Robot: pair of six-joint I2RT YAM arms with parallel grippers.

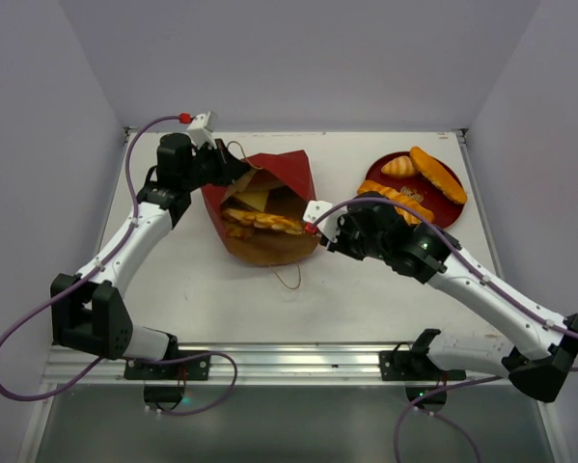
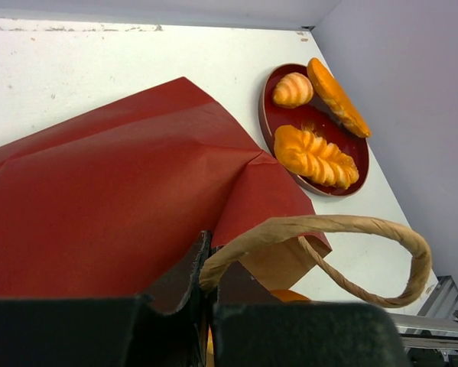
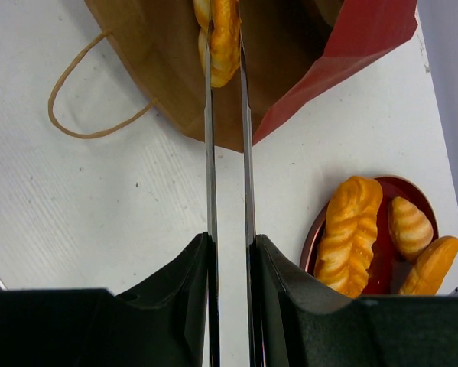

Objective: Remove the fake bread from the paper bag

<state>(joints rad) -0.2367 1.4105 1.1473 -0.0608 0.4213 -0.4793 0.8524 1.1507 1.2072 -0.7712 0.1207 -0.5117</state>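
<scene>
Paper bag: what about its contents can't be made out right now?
- Top external: the paper bag folds over its depths; the count beneath the braided loaf is hidden.
- Left wrist: the left claw blocks the opening.
- Right wrist: the loaf in the right claw is cut off by the top edge.

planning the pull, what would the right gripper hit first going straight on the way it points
The right gripper, shut on an orange braided loaf, would likely meet the brown inside of the red paper bag first.
</scene>
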